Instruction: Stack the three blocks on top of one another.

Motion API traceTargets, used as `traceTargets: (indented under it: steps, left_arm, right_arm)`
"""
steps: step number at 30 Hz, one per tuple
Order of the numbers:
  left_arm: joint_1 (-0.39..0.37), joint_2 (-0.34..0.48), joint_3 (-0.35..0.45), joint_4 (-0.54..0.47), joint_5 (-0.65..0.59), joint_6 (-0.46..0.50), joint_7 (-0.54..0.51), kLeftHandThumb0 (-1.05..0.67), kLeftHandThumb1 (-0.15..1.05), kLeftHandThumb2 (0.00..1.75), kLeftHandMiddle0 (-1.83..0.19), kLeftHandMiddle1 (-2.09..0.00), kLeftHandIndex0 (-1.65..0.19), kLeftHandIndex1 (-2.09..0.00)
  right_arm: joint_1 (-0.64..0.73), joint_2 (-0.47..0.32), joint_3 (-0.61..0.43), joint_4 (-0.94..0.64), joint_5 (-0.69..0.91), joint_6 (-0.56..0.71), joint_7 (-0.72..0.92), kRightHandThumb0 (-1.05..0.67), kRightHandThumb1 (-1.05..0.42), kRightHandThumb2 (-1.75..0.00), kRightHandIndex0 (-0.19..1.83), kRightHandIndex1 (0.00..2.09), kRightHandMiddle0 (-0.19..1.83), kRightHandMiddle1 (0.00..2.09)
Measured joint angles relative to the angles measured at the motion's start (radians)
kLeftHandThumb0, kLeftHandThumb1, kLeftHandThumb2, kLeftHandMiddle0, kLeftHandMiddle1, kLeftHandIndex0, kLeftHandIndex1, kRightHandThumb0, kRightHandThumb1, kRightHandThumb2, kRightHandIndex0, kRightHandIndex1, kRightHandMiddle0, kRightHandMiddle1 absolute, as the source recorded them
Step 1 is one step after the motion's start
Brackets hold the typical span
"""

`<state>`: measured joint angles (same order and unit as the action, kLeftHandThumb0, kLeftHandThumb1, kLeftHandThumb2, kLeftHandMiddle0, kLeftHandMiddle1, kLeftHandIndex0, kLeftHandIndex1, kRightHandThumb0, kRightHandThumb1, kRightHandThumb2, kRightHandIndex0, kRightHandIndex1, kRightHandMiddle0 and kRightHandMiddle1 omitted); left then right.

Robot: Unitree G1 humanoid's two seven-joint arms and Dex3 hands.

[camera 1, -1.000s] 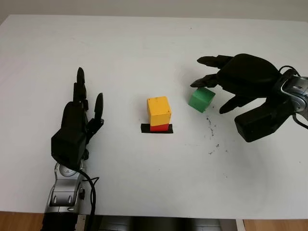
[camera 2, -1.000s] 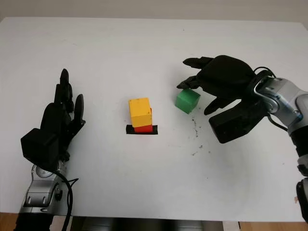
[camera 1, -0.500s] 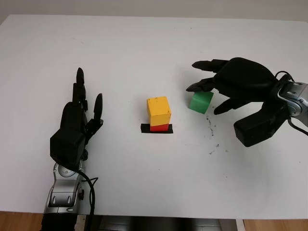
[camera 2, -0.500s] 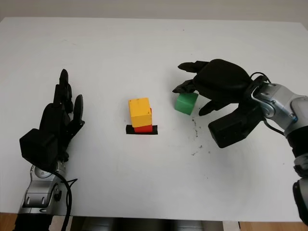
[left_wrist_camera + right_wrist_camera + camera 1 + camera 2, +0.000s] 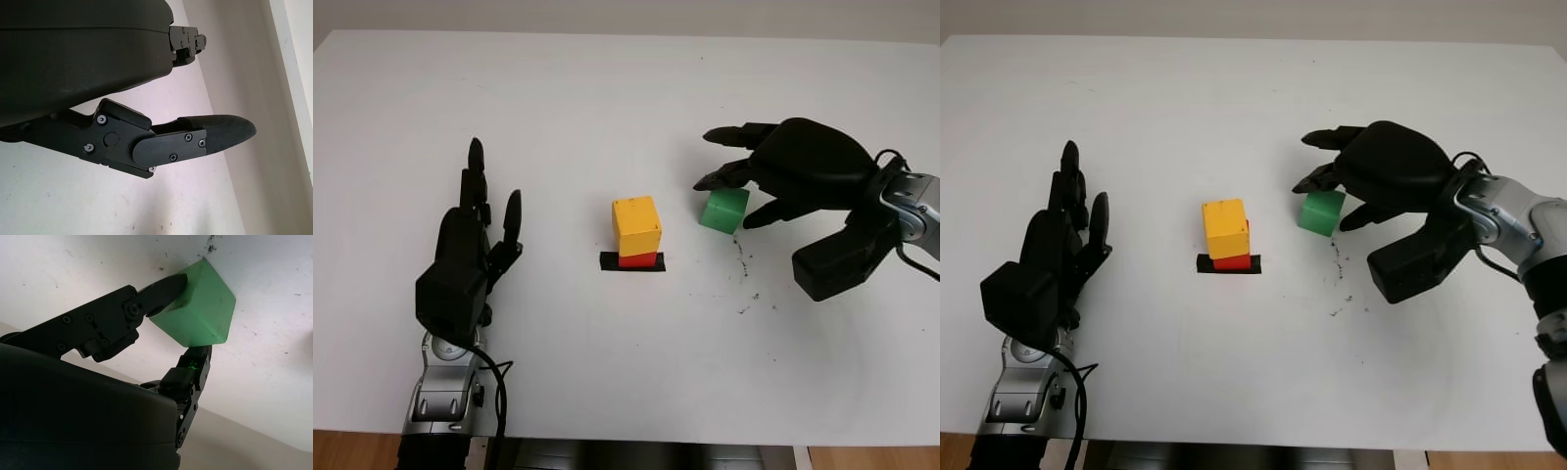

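I see my right hand point(image 5: 759, 181) pinching the green block point(image 5: 723, 210) on the white table point(image 5: 607, 88), and the block looks a bit tipped. The yellow block point(image 5: 636, 224) sits on the red block point(image 5: 637, 259) near the middle. My left hand point(image 5: 470, 250) is open at the left.

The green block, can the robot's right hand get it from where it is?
Probably yes. The right hand is already around the green block, with fingers touching it on two sides. Nothing stands between them; the yellow block sits apart, on the red block.
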<state>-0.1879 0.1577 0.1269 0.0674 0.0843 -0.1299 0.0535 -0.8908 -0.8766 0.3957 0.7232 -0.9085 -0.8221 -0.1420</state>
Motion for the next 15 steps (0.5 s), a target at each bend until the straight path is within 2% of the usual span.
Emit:
traceTargets:
  steps: [5,15]
  left_arm:
    - [0.002,0.000,0.000,0.000,-0.001,0.001,0.000,-0.82,1.05,0.59,0.12,-0.05,0.08,-0.05]
    - [0.002,-0.006,-0.003,0.000,-0.016,0.001,-0.003,-0.81,1.05,0.58,0.14,-0.05,0.11,-0.05]
  right_arm:
    - [-0.014,0.000,0.009,0.006,-0.021,0.003,-0.014,-0.33,-0.84,-0.05,0.44,0.07,0.75,0.90]
    - [-0.016,-0.003,0.003,-0.017,-0.002,0.040,0.063,-0.30,-0.84,-0.05,0.45,0.06,0.75,0.85]
